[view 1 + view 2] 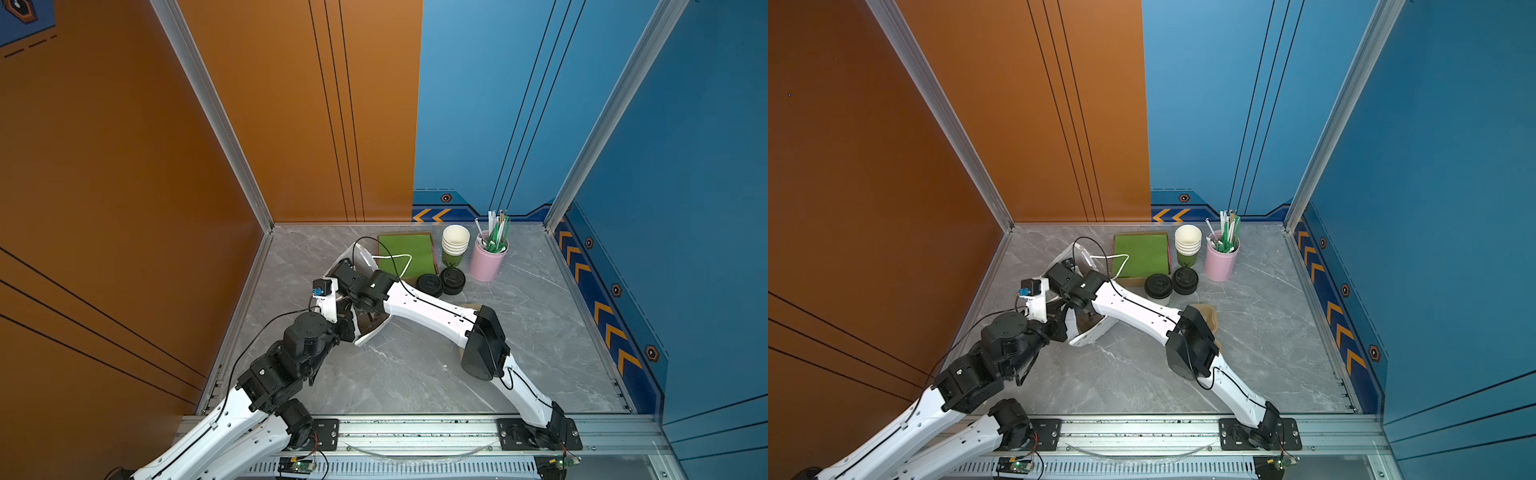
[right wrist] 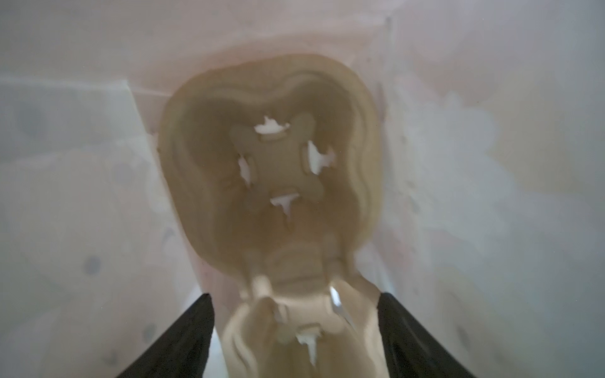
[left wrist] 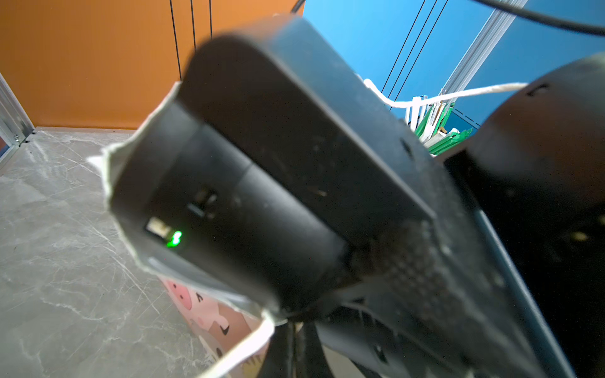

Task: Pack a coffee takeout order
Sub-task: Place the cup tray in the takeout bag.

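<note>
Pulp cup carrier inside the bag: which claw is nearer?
Right. The right claw is open inside the bag, straddling the carrier; the left claw pinches the bag's rim from outside.

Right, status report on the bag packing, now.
Left gripper shut on paper bag rim. Right gripper open inside bag, pulp carrier between jaws. Cup stack, black lids, green napkins on table, unpacked. Nothing seen blocking.

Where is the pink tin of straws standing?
In both top views the pink tin stands far back on the table, just right of the stacked paper cups.
</note>
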Action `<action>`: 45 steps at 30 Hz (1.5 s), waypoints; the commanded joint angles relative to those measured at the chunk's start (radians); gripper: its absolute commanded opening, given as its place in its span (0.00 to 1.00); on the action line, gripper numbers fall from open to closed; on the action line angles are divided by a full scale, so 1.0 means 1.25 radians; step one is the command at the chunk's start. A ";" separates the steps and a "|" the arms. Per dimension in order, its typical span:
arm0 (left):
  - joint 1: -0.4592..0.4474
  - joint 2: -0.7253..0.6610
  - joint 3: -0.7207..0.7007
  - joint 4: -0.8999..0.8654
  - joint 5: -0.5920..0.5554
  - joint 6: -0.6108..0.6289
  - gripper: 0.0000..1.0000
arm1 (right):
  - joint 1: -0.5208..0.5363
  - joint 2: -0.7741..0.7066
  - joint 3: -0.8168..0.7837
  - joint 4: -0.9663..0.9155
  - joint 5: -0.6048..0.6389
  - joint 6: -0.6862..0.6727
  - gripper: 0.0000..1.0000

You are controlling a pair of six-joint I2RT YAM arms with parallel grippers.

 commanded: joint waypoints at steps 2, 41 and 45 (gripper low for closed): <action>0.005 0.010 0.035 0.003 0.046 -0.060 0.00 | 0.042 -0.052 -0.009 0.013 -0.021 0.011 0.83; 0.224 0.055 0.144 -0.249 0.216 -0.221 0.00 | 0.072 -0.132 -0.014 0.019 0.094 -0.046 0.43; 0.232 0.055 0.157 -0.280 0.207 -0.211 0.00 | 0.070 -0.141 -0.029 0.019 0.116 -0.047 0.23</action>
